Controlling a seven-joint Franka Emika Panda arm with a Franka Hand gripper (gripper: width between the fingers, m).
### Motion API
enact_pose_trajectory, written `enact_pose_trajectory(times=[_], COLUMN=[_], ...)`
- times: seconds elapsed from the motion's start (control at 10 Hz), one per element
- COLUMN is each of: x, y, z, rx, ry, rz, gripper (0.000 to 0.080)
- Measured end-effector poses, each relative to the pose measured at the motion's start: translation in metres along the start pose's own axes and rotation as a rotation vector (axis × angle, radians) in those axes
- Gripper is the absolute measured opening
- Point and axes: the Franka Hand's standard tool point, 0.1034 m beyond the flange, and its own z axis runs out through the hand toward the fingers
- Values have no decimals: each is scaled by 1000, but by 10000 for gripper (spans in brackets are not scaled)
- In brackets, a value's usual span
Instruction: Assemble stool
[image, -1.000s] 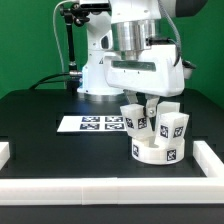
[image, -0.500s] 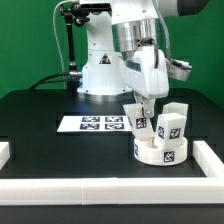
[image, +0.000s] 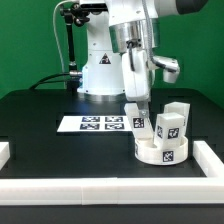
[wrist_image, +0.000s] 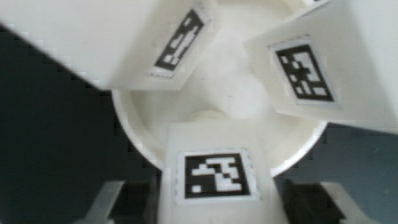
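Observation:
The stool's round white seat (image: 160, 153) lies flat on the black table at the exterior view's right. Three blocky white legs with black-and-white tags stand upright on it. My gripper (image: 136, 108) comes straight down from above and is shut on the leg (image: 135, 121) nearest the exterior view's left. The wrist view looks down on this held leg (wrist_image: 217, 175), whose tag faces up between my two fingers (wrist_image: 116, 203). Beyond it are the seat (wrist_image: 146, 125) and the two other legs (wrist_image: 187, 40) (wrist_image: 324, 70), which also show in the exterior view (image: 170, 125) (image: 181, 108).
The marker board (image: 92, 124) lies flat on the table just to the exterior view's left of the seat. White border rails run along the front (image: 110, 186), the right (image: 211, 155) and the left (image: 5, 152). The arm's white base (image: 100, 70) stands behind.
My hand has turned about its upright axis over the seat, from broadside to nearly edge-on in the exterior view, with the held leg in it. The seat and the other legs turned along with it.

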Motion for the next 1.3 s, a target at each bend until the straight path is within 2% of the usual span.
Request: enact_pose_trajectory(times=[0.6, 0.8, 0.9, 1.0, 1.1, 1.2, 1.3], x=[-6, -8, -8, -8, -8, -9, -11], y=[0, 0, 1, 1, 0, -2, -2], z=[1, 1, 1, 2, 1, -1, -3], rx=[1, 0, 0, -1, 0, 6, 8], ry=[-27, -37, -38, -37, -38, -42, -46], rz=[450, 502, 479, 468, 434, 360, 360], gripper=[340, 340, 408, 408, 543, 630, 643])
